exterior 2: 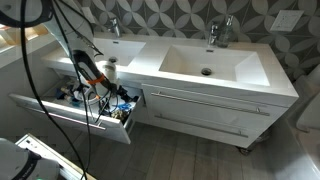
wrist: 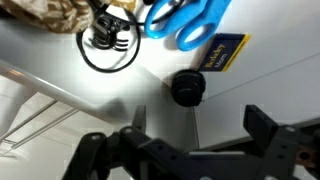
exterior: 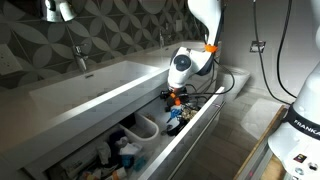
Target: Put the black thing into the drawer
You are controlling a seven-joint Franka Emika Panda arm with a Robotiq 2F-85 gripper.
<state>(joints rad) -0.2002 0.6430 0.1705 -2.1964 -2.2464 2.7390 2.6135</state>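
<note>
There it was: the small black roundish puck (wrist: 187, 89) lay flat on the pale floor of the long grey-white vanity drawer (exterior: 203, 128), which stood open beneath the white basin (exterior: 100, 78); a dark blue card (wrist: 226, 52) sat just beside it, with blue-handled scissors (wrist: 185, 20) and a looped black cable (wrist: 106, 45) near; the black two-fingered claw (wrist: 197, 118) hovered right above, jaws spread wide, gripping nothing; by my reading the placing looked done; the next call was a straight lift out, clear of cable and clutter, without nudging the puck.

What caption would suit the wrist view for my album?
Open gripper above the small black thing lying in the drawer near blue scissors.
</note>
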